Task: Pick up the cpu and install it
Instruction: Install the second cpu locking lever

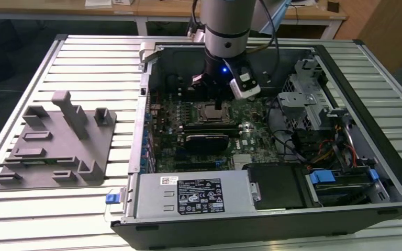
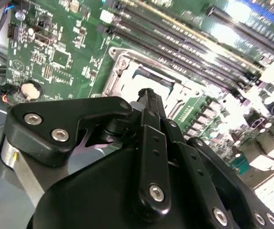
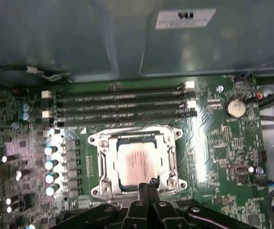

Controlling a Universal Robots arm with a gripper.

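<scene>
The cpu (image 3: 137, 163) sits in its socket, gripper right at its edge.
In the first wrist view the chip lies flat inside the metal socket frame (image 3: 135, 138) on the green board (image 3: 218, 143), so it is seated. The gripper (image 3: 149, 183), at the chip's 6 o'clock edge, has its fingers pressed together, holding nothing.
</scene>
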